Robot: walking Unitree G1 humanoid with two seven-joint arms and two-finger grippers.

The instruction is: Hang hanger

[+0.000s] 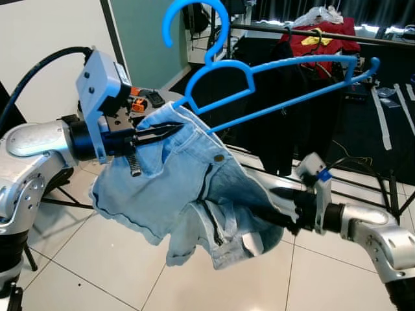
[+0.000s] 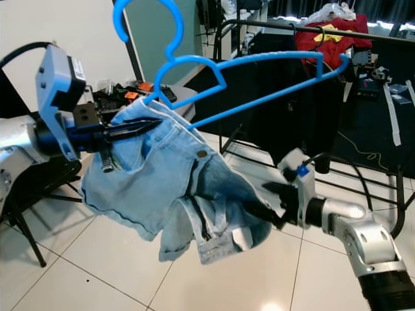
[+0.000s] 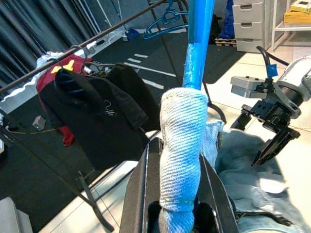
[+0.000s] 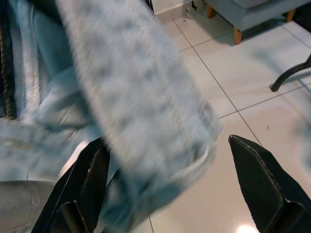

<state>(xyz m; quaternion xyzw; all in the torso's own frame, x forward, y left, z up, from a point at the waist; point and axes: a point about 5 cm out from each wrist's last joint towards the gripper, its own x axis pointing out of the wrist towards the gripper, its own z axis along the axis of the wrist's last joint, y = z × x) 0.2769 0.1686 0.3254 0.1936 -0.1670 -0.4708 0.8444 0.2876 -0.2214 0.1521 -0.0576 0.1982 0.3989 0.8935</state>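
A blue plastic hanger (image 1: 292, 97) is held up in the air, hook (image 1: 194, 19) uppermost, with light-blue denim shorts (image 1: 188, 188) draped from its near end. My left gripper (image 1: 162, 133) is shut on that end; in the left wrist view its fingers (image 3: 138, 194) clamp the denim waistband (image 3: 182, 145) wrapped over the blue bar (image 3: 199, 39). My right gripper (image 1: 279, 208) is lower and to the right, open, at the free end of the shorts' waistband. In the right wrist view its fingers (image 4: 257, 179) stand wide apart with a fold of denim (image 4: 141, 97) hanging between them.
A black clothes rail (image 1: 311, 32) stands behind, carrying a black garment (image 1: 285, 116) and a red one (image 1: 321, 42). The rack's base bars (image 1: 369, 188) cross the white tiled floor. A cluttered table (image 1: 146, 100) is at the back left.
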